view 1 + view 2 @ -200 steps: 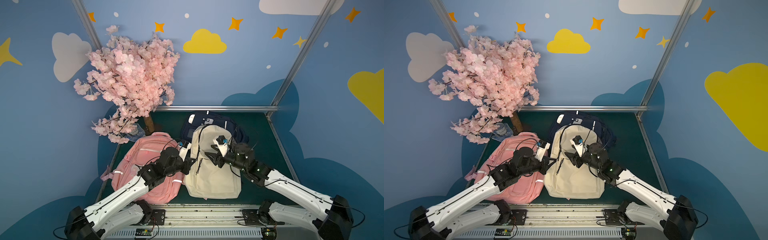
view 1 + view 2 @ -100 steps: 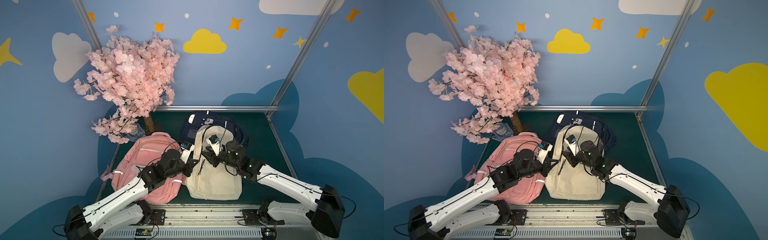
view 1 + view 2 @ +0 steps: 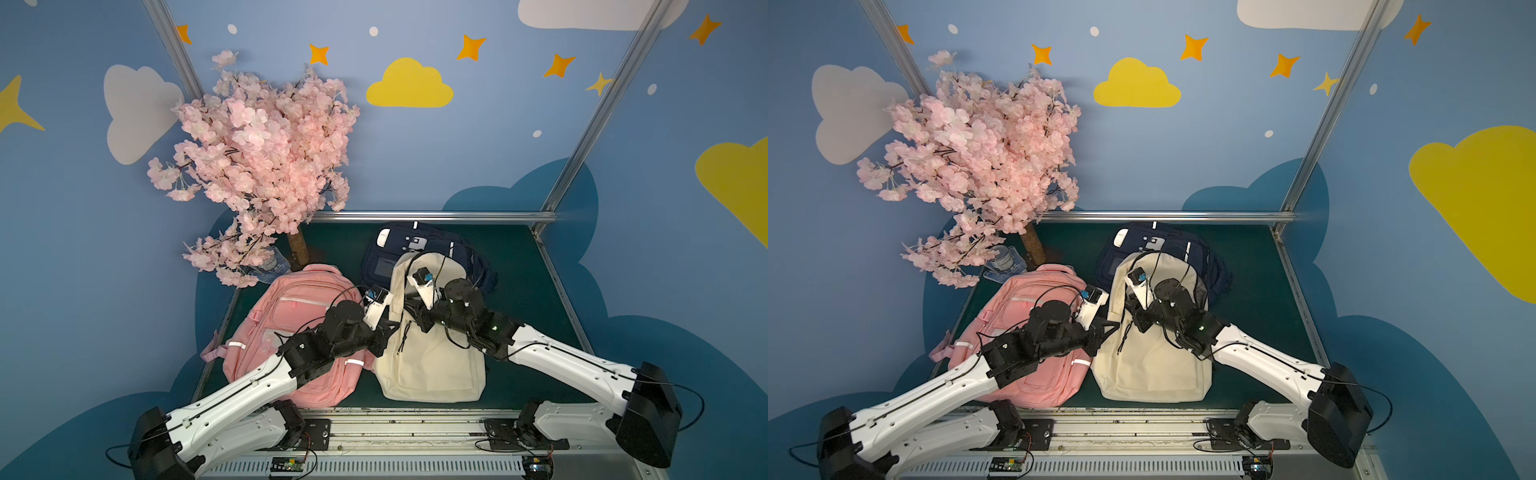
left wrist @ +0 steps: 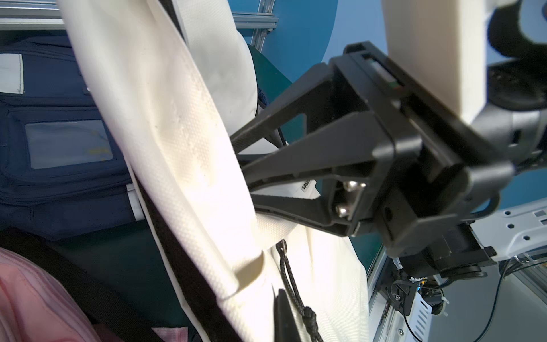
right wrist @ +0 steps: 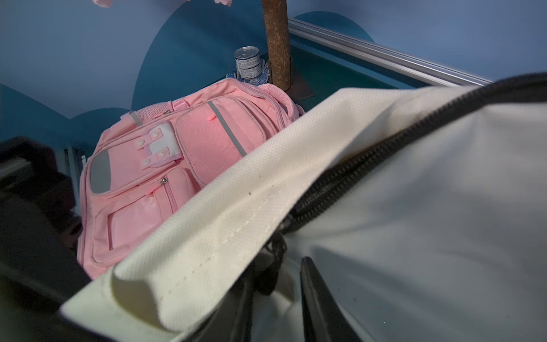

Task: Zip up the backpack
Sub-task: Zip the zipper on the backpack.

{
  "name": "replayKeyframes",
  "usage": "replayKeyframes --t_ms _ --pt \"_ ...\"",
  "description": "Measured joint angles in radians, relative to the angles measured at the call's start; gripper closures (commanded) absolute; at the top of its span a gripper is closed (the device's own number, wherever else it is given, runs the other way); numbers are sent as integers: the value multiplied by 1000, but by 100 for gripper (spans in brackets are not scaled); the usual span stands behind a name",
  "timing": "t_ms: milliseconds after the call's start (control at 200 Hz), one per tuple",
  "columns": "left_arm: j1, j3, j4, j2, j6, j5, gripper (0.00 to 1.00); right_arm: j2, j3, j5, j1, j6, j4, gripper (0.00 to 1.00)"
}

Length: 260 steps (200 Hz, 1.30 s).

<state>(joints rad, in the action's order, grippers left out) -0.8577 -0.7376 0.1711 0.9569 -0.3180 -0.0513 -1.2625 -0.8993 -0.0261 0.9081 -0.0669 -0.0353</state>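
A: where's the cream backpack (image 3: 432, 361)?
B: flat on the tabletop (image 3: 519, 291), zipper (image 5: 370, 160) gaping. Pink backpack (image 3: 291, 332) just beside it, navy backpack (image 3: 386, 266) partly under its top end
A: hands?
B: left hand (image 3: 390, 327) pressed together on the cream backpack's side edge. Right hand (image 4: 242, 157) close above on that edge, fingers a little apart around the zipper pull (image 5: 273, 263), can't tell if it's gripped
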Motion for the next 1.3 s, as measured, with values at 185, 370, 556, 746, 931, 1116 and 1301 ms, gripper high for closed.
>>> replayKeyframes --t_ms 185,370,556,746,931,1116,1301 --pt "-15 -3 -2 7 8 10 94 -22 -41 54 18 28 34 99" --pt "-20 -4 -2 5 8 27 94 -22 -98 166 24 56 113 100" --pt "-20 -2 -23 -5 -1 47 95 -23 -179 264 17 100 195 100" --pt "-20 25 -50 -34 -12 51 95 -40 -269 303 -52 100 245 100" --pt "-20 42 -66 -50 -21 56 94 -41 -283 283 -84 90 266 100" --pt "-21 46 -50 -50 -18 57 75 -40 -286 287 -48 102 258 100" --pt "-16 5 23 -43 -4 86 33 -1 -245 254 27 129 194 100"
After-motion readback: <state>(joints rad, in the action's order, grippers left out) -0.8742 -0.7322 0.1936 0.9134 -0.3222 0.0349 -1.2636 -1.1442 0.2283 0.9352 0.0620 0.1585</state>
